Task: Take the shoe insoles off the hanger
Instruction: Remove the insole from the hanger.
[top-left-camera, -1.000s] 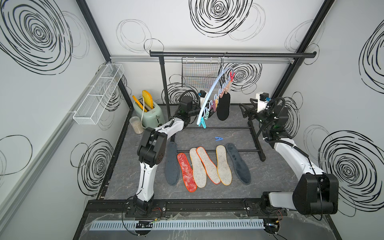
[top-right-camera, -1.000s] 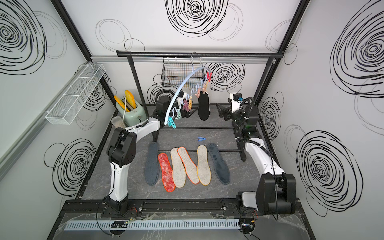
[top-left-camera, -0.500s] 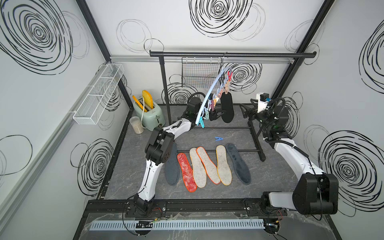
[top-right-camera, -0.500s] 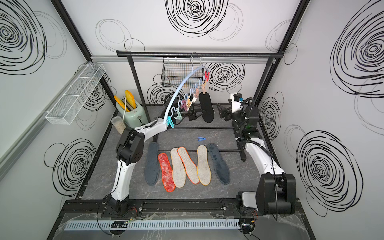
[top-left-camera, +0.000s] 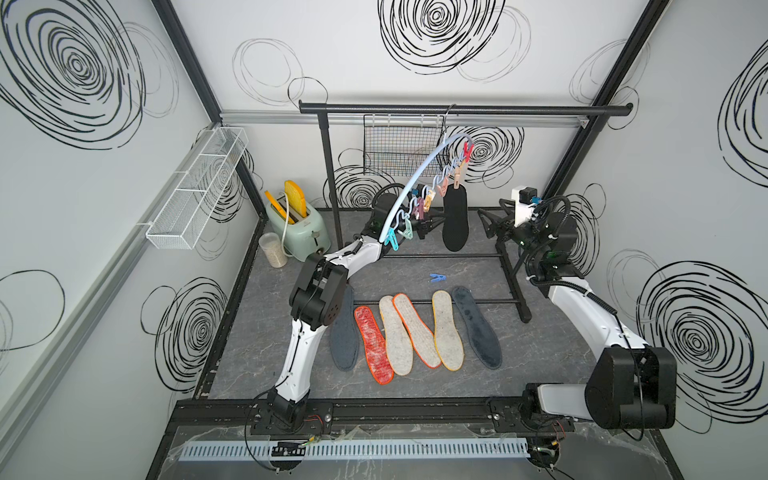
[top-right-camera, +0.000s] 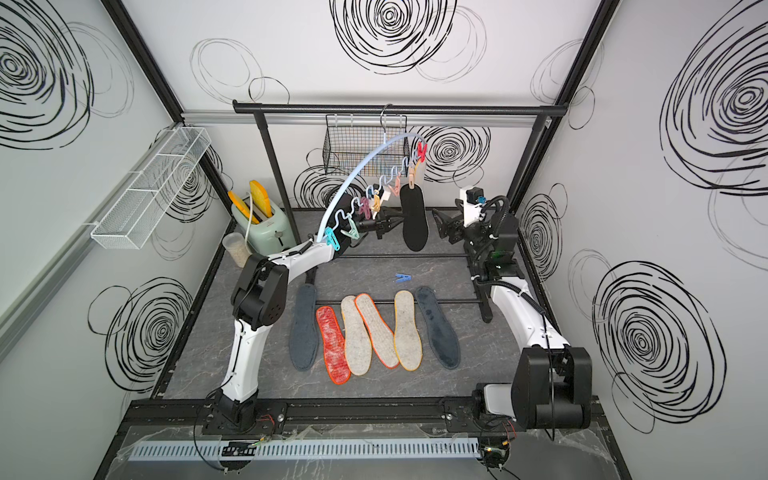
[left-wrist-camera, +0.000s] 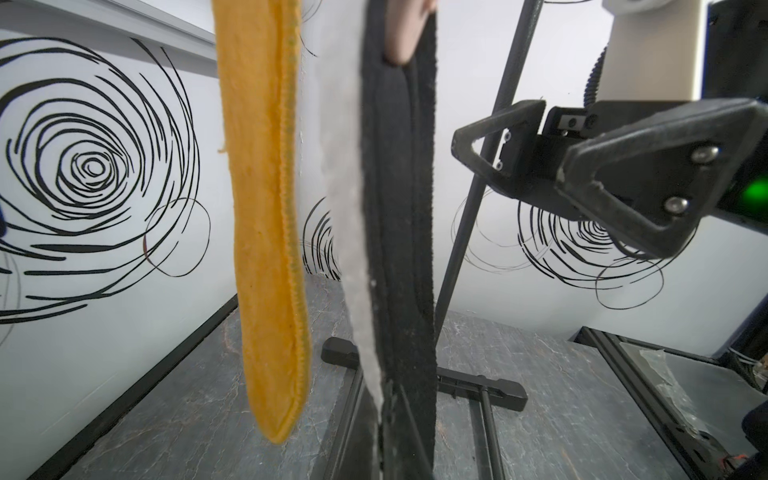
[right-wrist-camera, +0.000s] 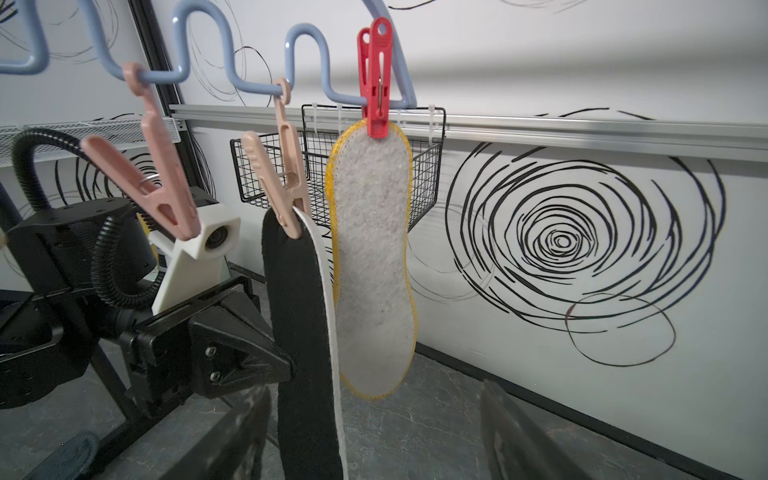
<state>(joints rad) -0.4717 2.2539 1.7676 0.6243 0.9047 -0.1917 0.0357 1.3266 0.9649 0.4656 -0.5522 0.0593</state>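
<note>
Since the thin black felt shoe insole (right-wrist-camera: 303, 332), hanging from a beige peg (right-wrist-camera: 286, 183) on the pale-blue curved hanger (right-wrist-camera: 307, 41), looks light and floppy, the left pincer (right-wrist-camera: 286, 368), closed on its lower side edge, seems well placed, while the right pincer (left-wrist-camera: 507, 157) stands open.

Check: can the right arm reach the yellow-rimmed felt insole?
Probably yes: the felt insole hangs free ahead of the open right fingers; the left fingers clamp the black insole beside it.
</note>
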